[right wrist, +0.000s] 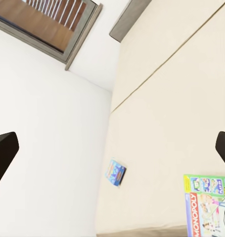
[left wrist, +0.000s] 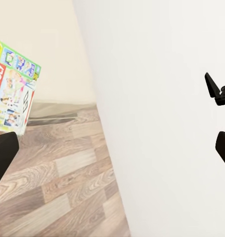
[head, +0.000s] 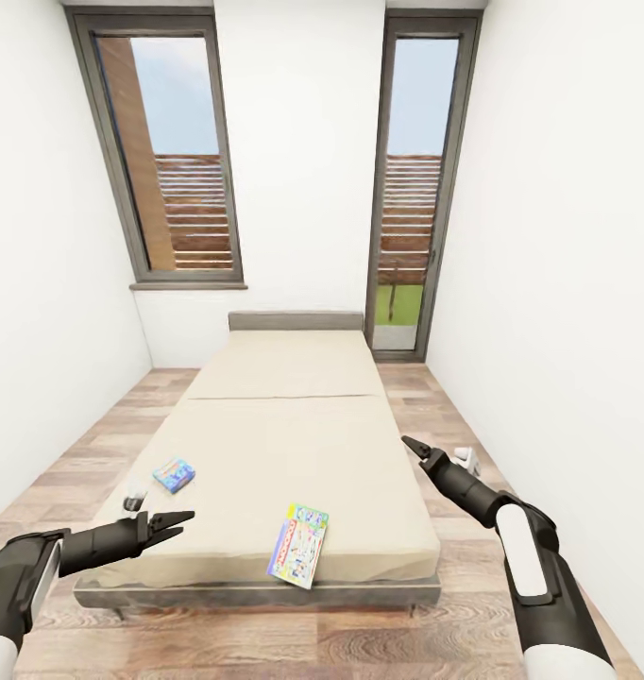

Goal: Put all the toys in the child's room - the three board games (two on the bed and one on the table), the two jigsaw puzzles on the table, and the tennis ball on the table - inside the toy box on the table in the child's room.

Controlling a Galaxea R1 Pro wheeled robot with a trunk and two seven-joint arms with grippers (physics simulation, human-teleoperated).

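My left gripper [head: 182, 522] and right gripper [head: 410, 444] hang parted and empty, flanking the bed's [head: 360, 529] foot to reach. The Monopoly box [head: 299, 545] overhangs its near edge; the light-blue game [head: 174, 474] lies further left. Beyond: plank floor [head: 265, 642], two windows [head: 176, 151].

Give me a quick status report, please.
Left gripper and right gripper open, empty. Monopoly box and light-blue game lying on bed. Nothing blocking.

Both black arms reached forward, spread wide apart, the left end effector [head: 176, 524] and the right end effector [head: 415, 448] each empty with fingers parted.
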